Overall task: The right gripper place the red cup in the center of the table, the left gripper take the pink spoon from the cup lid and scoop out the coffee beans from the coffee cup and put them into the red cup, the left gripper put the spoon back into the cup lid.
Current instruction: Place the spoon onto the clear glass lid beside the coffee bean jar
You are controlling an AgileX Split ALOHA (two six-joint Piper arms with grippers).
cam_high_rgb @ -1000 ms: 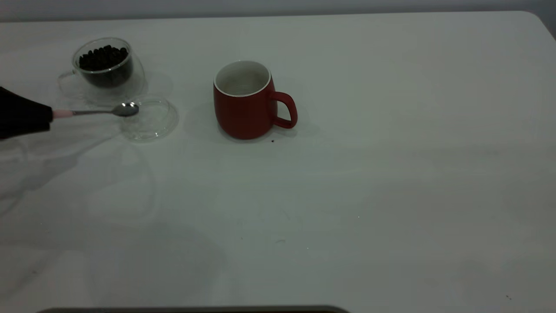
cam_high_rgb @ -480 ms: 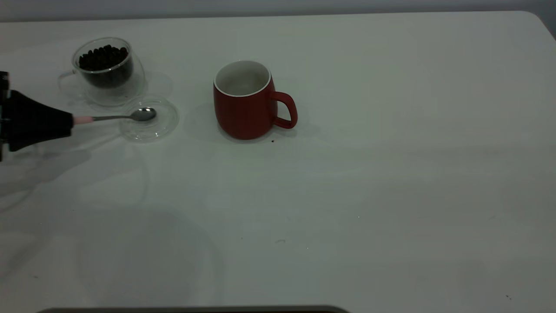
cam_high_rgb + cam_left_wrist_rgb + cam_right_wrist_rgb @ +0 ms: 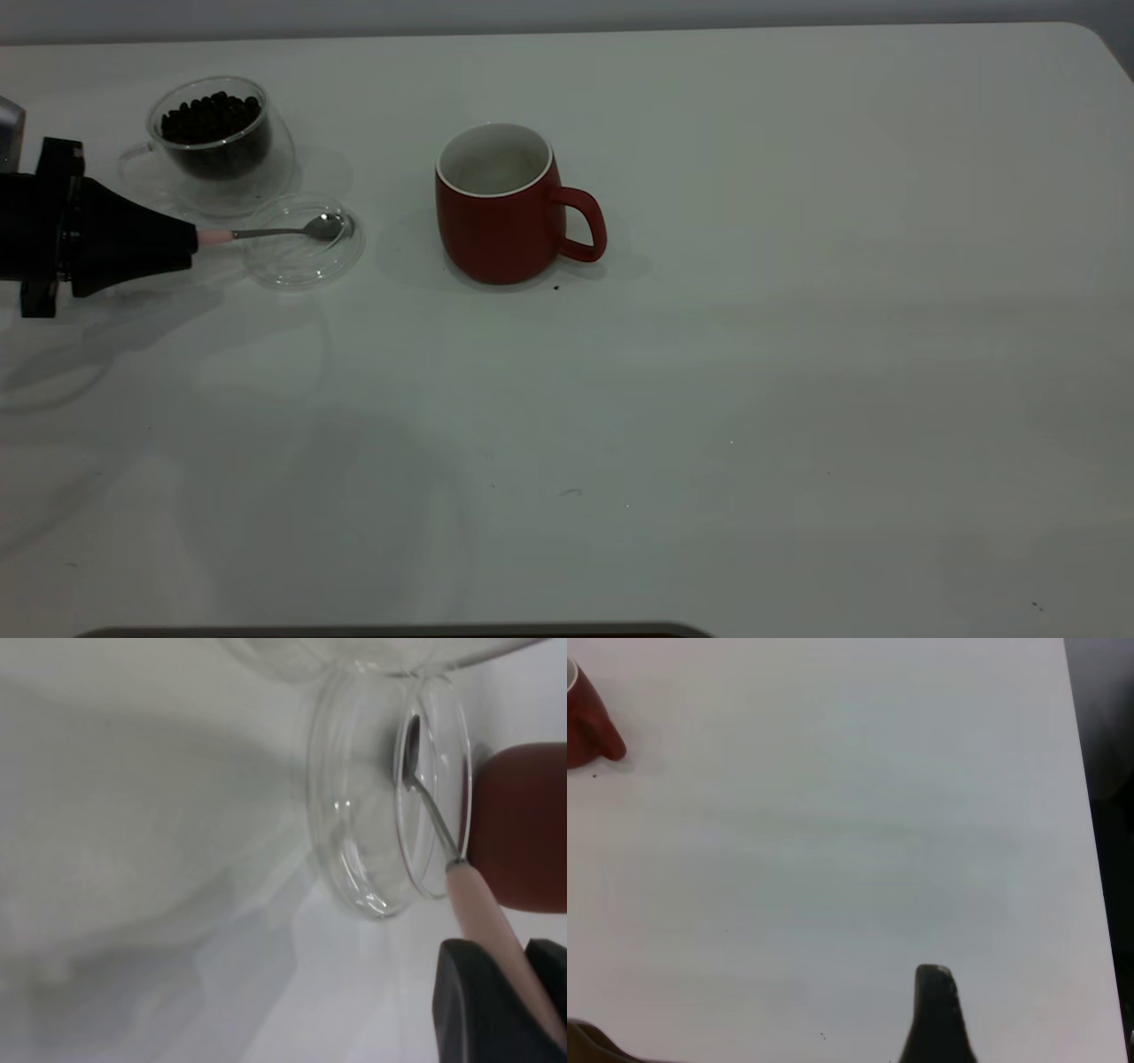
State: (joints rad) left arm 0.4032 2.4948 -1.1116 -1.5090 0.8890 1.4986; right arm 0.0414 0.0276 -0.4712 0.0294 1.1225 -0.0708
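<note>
Near the left edge of the large plain white bench (image 3: 709, 372), the black left gripper (image 3: 190, 239) is clamped on the pale pink handle of the small metal-bowled pink spoon (image 3: 283, 232), whose shiny bowl lies over the small round clear glass cup lid (image 3: 306, 261) towards the far left corner. The exterior view cannot settle whether the bowl touches the glass; the left wrist view shows the spoon (image 3: 478, 904) pinched between the dark fingers (image 3: 483, 1010), its neck crossing the raised rim of the lid (image 3: 354, 877) and the bowl inside that rim. The exterior view shows the clear double-walled glass coffee cup (image 3: 213, 146) just behind the lid, holding a heap of dark coffee beans (image 3: 211, 117). The rounded dark-red cup (image 3: 500, 208) with white inside stands upright nearer the bench's middle, handle towards the right edge. The right wrist view alone shows the right gripper (image 3: 935, 1014), over the bench by its right edge, well apart from the red cup (image 3: 589, 722); whether it is apart or together, I cannot tell.
</note>
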